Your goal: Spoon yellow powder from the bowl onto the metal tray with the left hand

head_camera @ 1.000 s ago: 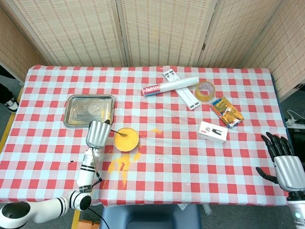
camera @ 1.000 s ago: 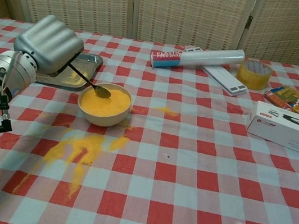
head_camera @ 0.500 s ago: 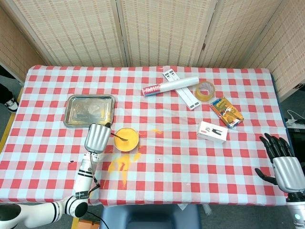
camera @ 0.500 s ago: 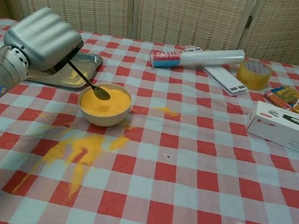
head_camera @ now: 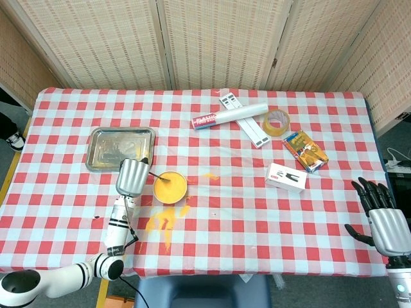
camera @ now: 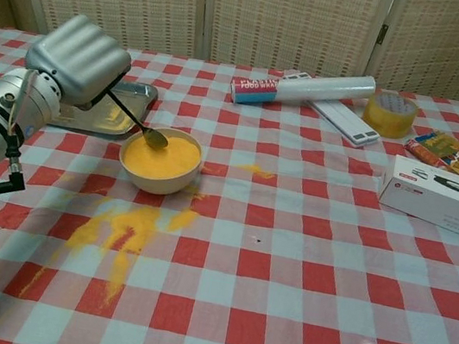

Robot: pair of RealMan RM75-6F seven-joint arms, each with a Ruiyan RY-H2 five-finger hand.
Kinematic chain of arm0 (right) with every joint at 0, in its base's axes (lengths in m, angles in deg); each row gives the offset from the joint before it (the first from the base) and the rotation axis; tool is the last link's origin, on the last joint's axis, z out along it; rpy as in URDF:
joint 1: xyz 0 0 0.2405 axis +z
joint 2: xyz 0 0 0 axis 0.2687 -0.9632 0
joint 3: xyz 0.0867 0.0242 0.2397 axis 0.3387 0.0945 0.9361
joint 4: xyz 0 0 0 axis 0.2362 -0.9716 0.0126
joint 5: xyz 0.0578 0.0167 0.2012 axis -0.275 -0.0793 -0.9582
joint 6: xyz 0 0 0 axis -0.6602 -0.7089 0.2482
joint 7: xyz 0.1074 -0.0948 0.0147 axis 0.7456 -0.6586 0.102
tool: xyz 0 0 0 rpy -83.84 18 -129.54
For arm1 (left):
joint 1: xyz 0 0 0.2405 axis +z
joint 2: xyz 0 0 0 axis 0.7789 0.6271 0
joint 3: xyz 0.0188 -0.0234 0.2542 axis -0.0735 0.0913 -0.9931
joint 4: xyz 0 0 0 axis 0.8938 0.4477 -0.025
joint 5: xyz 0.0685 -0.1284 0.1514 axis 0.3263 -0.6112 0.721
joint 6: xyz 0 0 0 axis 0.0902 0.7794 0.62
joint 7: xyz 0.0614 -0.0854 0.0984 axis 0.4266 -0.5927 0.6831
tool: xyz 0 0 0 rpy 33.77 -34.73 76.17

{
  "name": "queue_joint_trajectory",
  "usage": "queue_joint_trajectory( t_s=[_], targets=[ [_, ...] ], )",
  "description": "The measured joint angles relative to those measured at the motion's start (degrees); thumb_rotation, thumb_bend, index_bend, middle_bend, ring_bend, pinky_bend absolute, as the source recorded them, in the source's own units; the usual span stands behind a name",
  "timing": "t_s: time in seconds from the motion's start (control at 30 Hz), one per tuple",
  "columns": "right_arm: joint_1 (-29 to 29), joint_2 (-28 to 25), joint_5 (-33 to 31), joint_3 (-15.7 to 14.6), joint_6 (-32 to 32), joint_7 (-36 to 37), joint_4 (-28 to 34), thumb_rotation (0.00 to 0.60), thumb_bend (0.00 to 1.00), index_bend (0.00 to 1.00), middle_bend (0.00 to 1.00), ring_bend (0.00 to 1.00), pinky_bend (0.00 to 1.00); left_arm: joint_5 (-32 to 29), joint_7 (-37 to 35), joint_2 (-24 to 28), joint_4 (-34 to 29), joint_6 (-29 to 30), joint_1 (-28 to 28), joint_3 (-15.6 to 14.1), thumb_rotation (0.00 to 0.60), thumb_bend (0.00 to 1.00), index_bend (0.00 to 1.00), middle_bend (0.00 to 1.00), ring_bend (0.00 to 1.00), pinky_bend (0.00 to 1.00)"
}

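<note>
Change: since half a second ago my left hand (camera: 80, 57) has drawn a little back toward the tray side, and the spoon (camera: 138, 124) bowl sits in the powder toward the back left of the bowl; my right hand has barely moved.
Bowl: the small cream bowl (camera: 159, 176) stands on the checked surface (camera: 302, 262) just beside the tray's near right corner, filled with yellow powder (camera: 165, 156).
Tray: the metal tray (head_camera: 120, 148) lies flat behind and to the left of the bowl; I see some yellow powder in it.
Spill: loose yellow powder (camera: 123, 234) is strewn on the cloth in front of the bowl, with a smaller patch to its right (camera: 252, 169).
Left hand: my fingers are curled around the spoon's dark handle, its tip dipped into the powder.
Right hand: my right hand (head_camera: 384, 219) hangs off the surface's near right edge, fingers spread, holding nothing.
</note>
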Motion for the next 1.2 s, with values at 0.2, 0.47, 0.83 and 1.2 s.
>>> queue_joint_trajectory(
  t_s=[0.2,0.47,0.83,1.2],
  targets=[
    [-0.06,-0.07,-0.01,0.07,-0.17,0.21,-0.03,0.600,0.12,0.00,0.00,0.00,0.00,0.30,-0.35,-0.36,0.19,-0.01,0.37,-0.81,0.600,0.77,0.93,1.00,1.00,1.00],
    [-0.28,-0.11,0.73,-0.19,-0.76,0.17,0.18,0.600,0.12,0.00,0.00,0.00,0.00,0.31,0.99,1.08,-4.47,0.44,1.89,-2.36,0.600,0.77,0.93,1.00,1.00,1.00],
    [-0.55,-0.22,1.87,-0.66,-1.36,0.21,0.40,0.600,0.12,0.00,0.00,0.00,0.00,0.46,3.50,5.04,-12.76,2.94,4.16,-3.56,0.600,0.77,0.93,1.00,1.00,1.00],
    [-0.62,-0.29,2.24,-0.83,-1.48,0.42,0.39,0.600,0.12,0.00,0.00,0.00,0.00,2.01,3.06,6.75,-17.02,4.74,5.20,-3.80,0.600,0.77,0.93,1.00,1.00,1.00]
  ],
)
